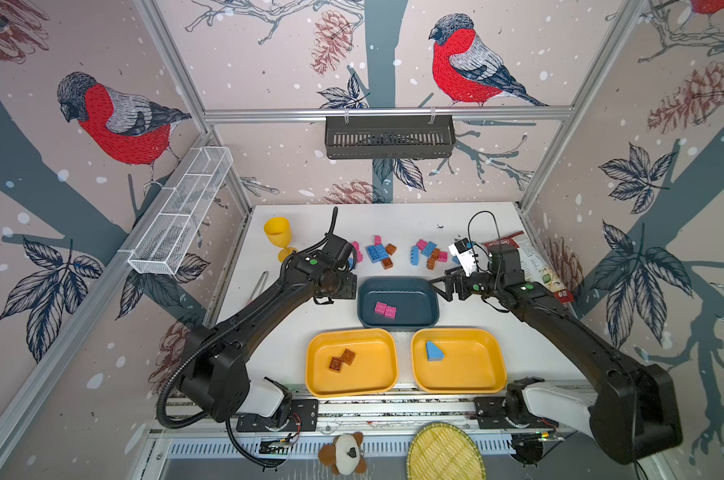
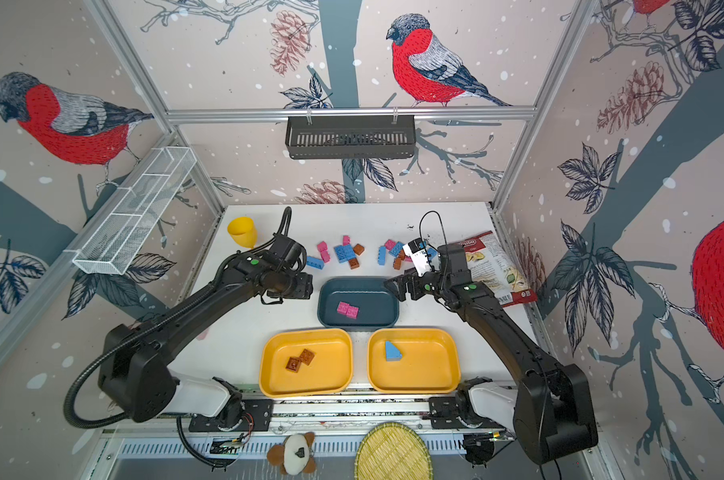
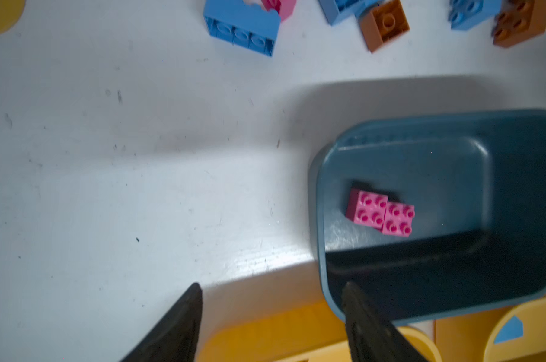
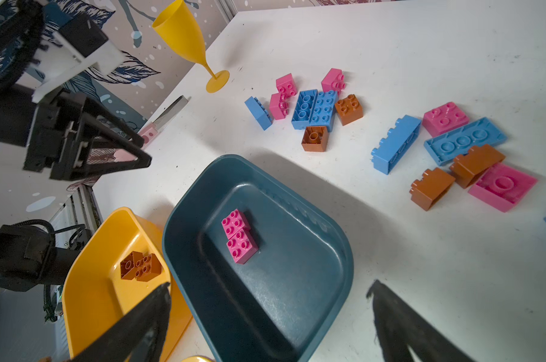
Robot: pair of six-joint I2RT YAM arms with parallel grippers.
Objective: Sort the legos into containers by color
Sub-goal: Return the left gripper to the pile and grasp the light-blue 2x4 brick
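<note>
The dark teal tray (image 1: 397, 284) holds two pink bricks (image 1: 385, 309) side by side. Two brown bricks (image 1: 342, 360) lie in the left yellow tray (image 1: 372, 374), and a blue wedge (image 1: 434, 351) in the right yellow tray (image 1: 472, 370). Loose pink, blue and brown legos lie at the back in two clusters (image 1: 379, 253) (image 1: 428, 254). My left gripper (image 3: 271, 288) hangs open and empty just left of the teal tray's left edge. At that tray's right end my right gripper (image 4: 269, 286) stands wide open, with nothing between its fingers.
A yellow goblet (image 1: 279, 237) stands back left, with metal tongs (image 1: 260, 284) near it. A chip bag (image 1: 534, 262) lies at the right edge. A black slotted basket (image 1: 389, 137) and a white mesh basket (image 1: 181, 212) hang on the walls. A plush toy (image 1: 343, 453) and a woven plate (image 1: 443, 455) lie in front.
</note>
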